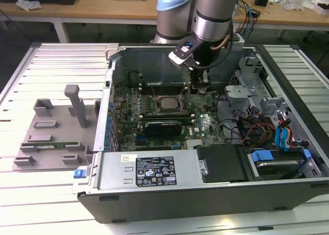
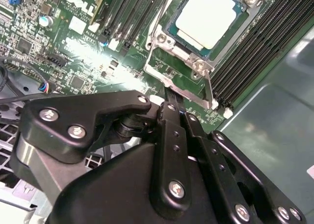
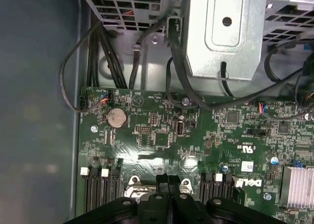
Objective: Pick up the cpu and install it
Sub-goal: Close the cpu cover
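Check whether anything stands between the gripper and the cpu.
Nothing visible does. The cpu lies uncovered in the socket frame, and the gripper hangs beside that frame over the motherboard.

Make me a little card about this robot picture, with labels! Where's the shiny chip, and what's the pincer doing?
place: open computer case lying on a slatted table
cpu: sitting in its socket on the green motherboard, silver top facing up
pincer: shut, holding nothing
pincer position: over the motherboard, to the exterior view's right of the cpu
touching the cpu: no, apart from it
beside the case: grey plastic tray, on the exterior view's left
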